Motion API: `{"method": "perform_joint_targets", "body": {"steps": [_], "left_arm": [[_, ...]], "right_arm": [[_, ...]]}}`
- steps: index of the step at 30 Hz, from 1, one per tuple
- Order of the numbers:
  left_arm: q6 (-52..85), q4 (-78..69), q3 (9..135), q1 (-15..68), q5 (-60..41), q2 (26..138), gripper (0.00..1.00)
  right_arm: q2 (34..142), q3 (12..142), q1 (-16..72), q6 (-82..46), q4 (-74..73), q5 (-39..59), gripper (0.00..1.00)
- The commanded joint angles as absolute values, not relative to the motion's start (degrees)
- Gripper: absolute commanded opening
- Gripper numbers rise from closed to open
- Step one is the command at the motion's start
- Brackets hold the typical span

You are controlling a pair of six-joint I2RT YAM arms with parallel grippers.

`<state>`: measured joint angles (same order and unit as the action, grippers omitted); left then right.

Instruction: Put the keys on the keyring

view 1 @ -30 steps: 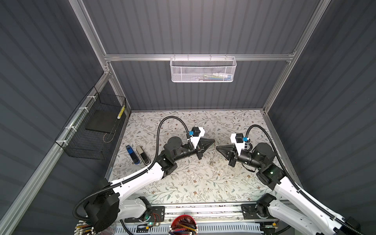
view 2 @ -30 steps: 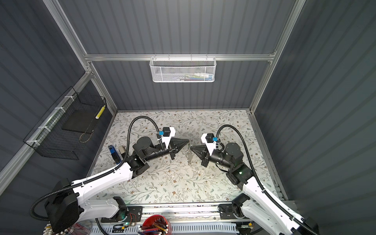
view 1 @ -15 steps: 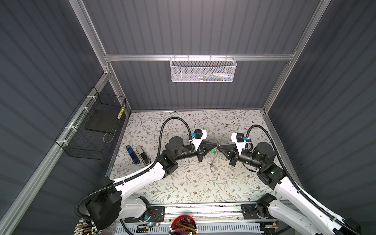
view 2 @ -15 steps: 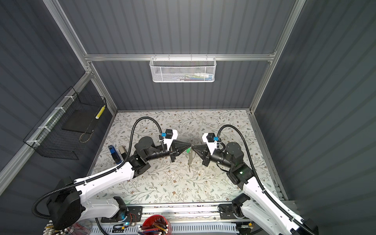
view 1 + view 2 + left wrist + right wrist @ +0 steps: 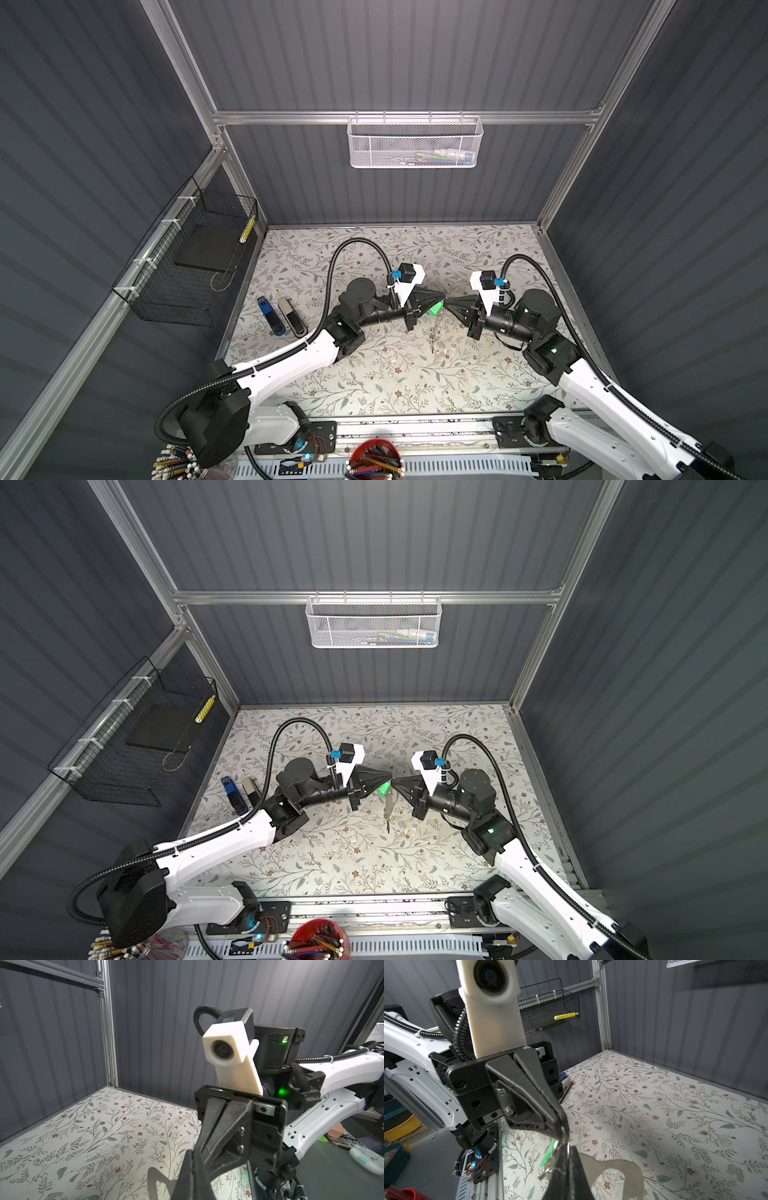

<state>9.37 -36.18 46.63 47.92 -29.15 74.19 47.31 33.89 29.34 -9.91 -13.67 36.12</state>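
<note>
Above the middle of the floral mat, my left gripper (image 5: pixel 441 297) (image 5: pixel 388 776) and right gripper (image 5: pixel 451 301) (image 5: pixel 397 782) meet tip to tip. The right gripper (image 5: pixel 569 1149) is shut on the edge of the keyring (image 5: pixel 618 1169), a flat grey piece with a large cutout that hangs below it (image 5: pixel 389 802). The left gripper (image 5: pixel 192 1153) is shut, and a thin metal loop (image 5: pixel 567 1138) runs from its tip to the right gripper's tip. A green tag (image 5: pixel 549 1155) (image 5: pixel 435 309) hangs beside the keyring. Small silver keys (image 5: pixel 432 334) dangle lower down.
A blue stapler (image 5: pixel 270 316) and a grey stapler (image 5: pixel 292 316) lie at the mat's left edge. A black wire basket (image 5: pixel 195 266) hangs on the left wall, a white mesh basket (image 5: pixel 415 141) on the back wall. A red cup of pencils (image 5: pixel 374 457) stands in front.
My left gripper has barely moved, and its tip meets the right gripper's tip. The green tag has come into sight between them. Both grippers stayed shut.
</note>
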Motion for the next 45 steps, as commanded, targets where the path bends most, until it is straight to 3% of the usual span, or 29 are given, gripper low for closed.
{"method": "perform_joint_targets", "body": {"steps": [1,11,29,45], "left_arm": [[8.0,-36.0,48.3,48.0,-27.1,74.0,0.00],[4.5,-28.3,49.4,49.0,-18.4,72.4,0.00],[2.1,-29.4,48.8,53.6,0.1,71.6,0.00],[3.3,-27.6,51.3,55.5,9.2,74.2,0.00]], "right_arm": [[46.9,36.2,29.3,-10.3,-16.2,37.8,0.00],[46.8,36.3,29.4,-10.4,-16.1,37.2,0.00],[48.8,36.6,29.4,-12.1,-17.5,36.7,0.00],[48.3,37.5,32.0,-7.2,-14.0,31.3,0.00]]}}
